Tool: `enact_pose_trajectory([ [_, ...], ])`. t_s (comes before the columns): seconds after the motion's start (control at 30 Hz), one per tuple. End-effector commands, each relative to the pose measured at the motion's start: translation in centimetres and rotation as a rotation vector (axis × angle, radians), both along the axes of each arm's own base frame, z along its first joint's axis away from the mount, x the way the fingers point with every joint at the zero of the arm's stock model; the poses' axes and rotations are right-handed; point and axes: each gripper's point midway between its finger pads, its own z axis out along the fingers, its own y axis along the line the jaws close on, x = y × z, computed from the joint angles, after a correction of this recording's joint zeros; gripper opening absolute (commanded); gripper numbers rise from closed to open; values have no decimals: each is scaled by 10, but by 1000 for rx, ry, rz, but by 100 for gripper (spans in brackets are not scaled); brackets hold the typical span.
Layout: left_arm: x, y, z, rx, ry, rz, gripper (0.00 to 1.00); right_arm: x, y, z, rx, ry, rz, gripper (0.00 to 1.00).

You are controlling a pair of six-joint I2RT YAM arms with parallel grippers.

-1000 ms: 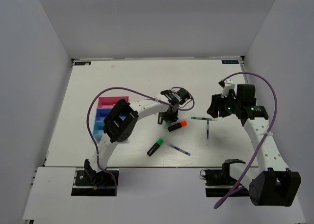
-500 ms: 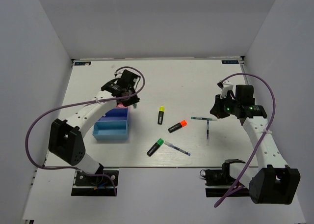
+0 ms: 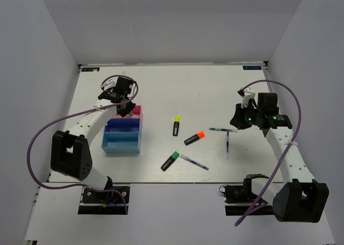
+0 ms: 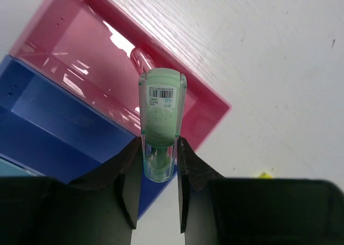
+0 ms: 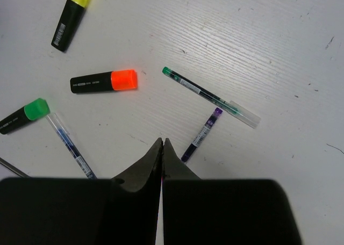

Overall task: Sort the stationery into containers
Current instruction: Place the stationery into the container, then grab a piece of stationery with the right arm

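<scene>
My left gripper (image 4: 159, 148) is shut on a pale teal marker (image 4: 161, 102), which hangs over the near wall of the magenta-pink tray (image 4: 207, 113); the blue tray (image 4: 48, 121) adjoins it. From above, the left gripper (image 3: 122, 101) is at the far end of the containers (image 3: 122, 143). Yellow (image 3: 176, 125), orange (image 3: 194, 137) and green (image 3: 171, 160) highlighters lie mid-table, with thin pens (image 3: 194, 162) (image 3: 223, 129) (image 3: 228, 143) nearby. My right gripper (image 5: 162, 141) is shut and empty above the table, near a purple-tipped pen (image 5: 202, 133) and a green-capped pen (image 5: 209, 96).
A purple cable (image 3: 64, 121) loops off the left arm and another (image 3: 293, 102) arcs over the right arm. White walls (image 3: 54, 62) enclose the table on three sides. The orange highlighter (image 5: 104, 80) and a blue pen (image 5: 70, 145) lie left of my right gripper.
My left arm has swung from the middle of the table leftward to the trays, carrying the teal marker. My right gripper has closed and shifted slightly.
</scene>
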Motion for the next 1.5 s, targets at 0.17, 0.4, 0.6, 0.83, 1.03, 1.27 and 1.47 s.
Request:
enact_pose_trajectory([
  [0.17, 16, 27, 2, 7, -18, 139, 0, 3, -1, -2, -9, -8, 4, 0],
  [0.4, 18, 31, -15, -56, -11, 248, 3, 2, -1, -3, -10, 0, 4, 5],
  [0.6, 25, 33, -16, -48, -6, 273, 32, 1, -1, -3, -7, -2, 7, 24],
  [0.83, 28, 33, -12, -43, -7, 252, 58, 0, 1, -3, 0, 0, 28, 56],
  [1.03, 32, 14, 25, -104, -102, 101, 57, -15, 17, -5, 33, 43, 160, 61],
  [1.27, -58, -83, 61, -273, -160, -856, 30, -54, 78, -14, 136, -72, 866, 72],
  [1.47, -144, -78, 45, -112, -181, -1150, 76, -33, 101, -61, -40, -255, 1291, 72],
])
